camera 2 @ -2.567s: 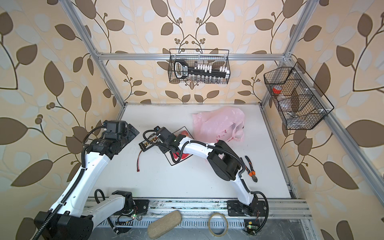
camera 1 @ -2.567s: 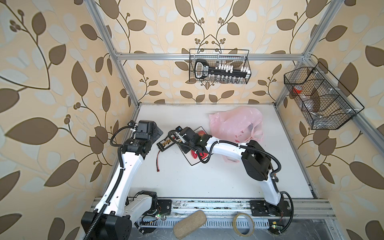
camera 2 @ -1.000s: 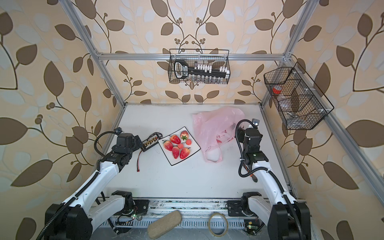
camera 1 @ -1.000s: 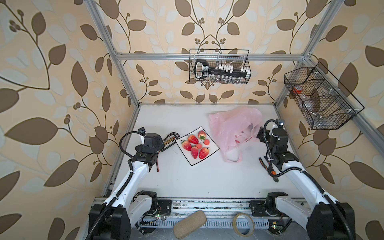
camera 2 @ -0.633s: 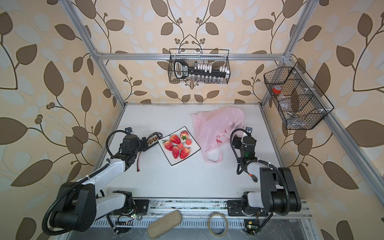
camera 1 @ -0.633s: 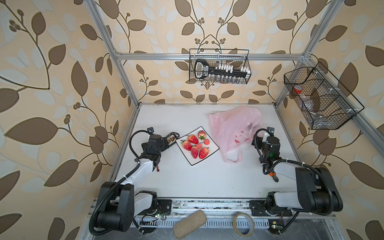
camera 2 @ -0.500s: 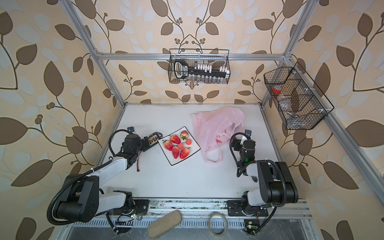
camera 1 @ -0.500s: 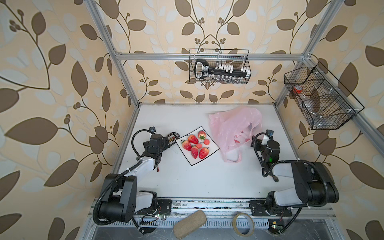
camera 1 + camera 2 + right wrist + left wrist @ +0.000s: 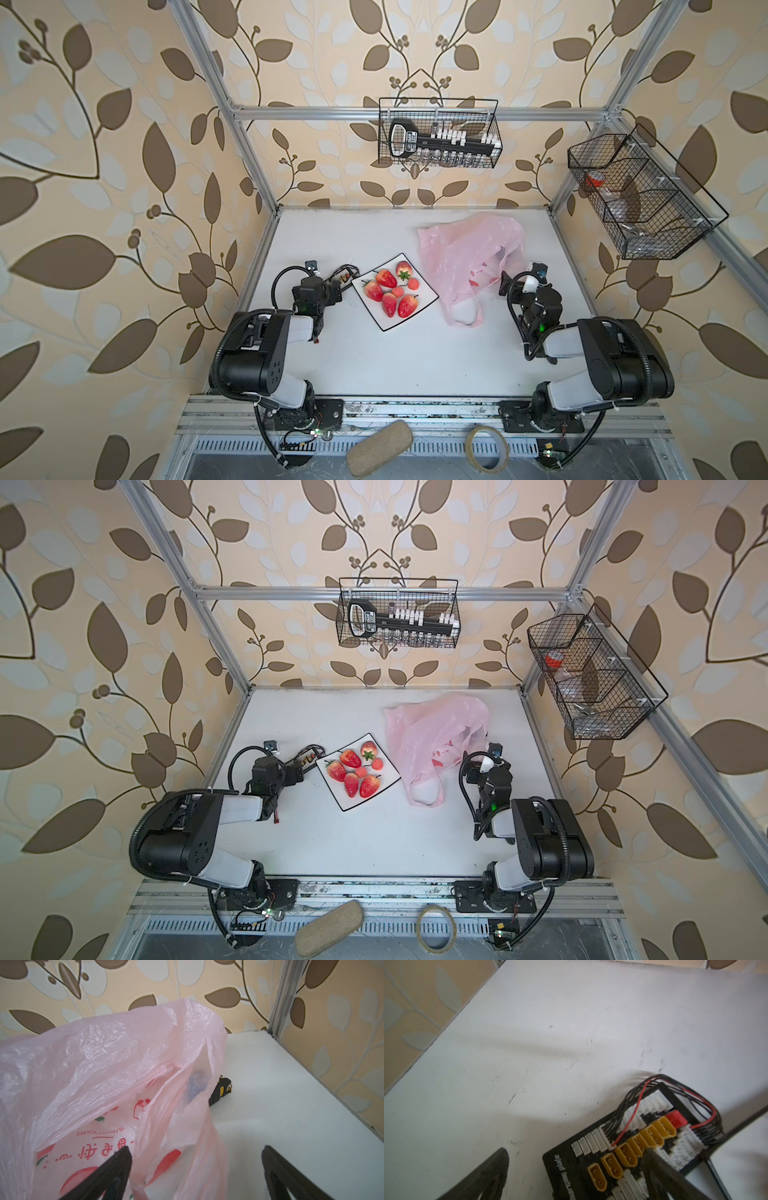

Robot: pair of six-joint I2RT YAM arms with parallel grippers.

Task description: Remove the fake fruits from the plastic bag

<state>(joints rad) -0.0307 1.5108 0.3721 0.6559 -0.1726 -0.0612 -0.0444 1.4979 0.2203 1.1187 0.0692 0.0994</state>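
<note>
Fake fruits (image 9: 397,292): five strawberries (image 9: 385,277), two cherries (image 9: 413,284), all on white plate (image 9: 385,324), mid-surface (image 9: 374,365), just beside plastic bag (image 9: 465,253). Likely light, glossy, slippery. Pinch across widest part, not leafy cap; cherries may roll. Bag limp, crinkly; take by handle loop (image 9: 209,1147). Right claw (image 9: 195,1150) wide, at bag's edge, gripping nothing. Left claw (image 9: 575,1154) wide, over charging board (image 9: 627,1153).

Beige leaf-print wallpaper (image 9: 104,166) on three sides of white tabletop (image 9: 415,357). Aluminium frame posts (image 9: 248,153) at its far corners. Wire basket (image 9: 436,99) above its far edge, second basket (image 9: 673,245) above its right edge. Soft even light.
</note>
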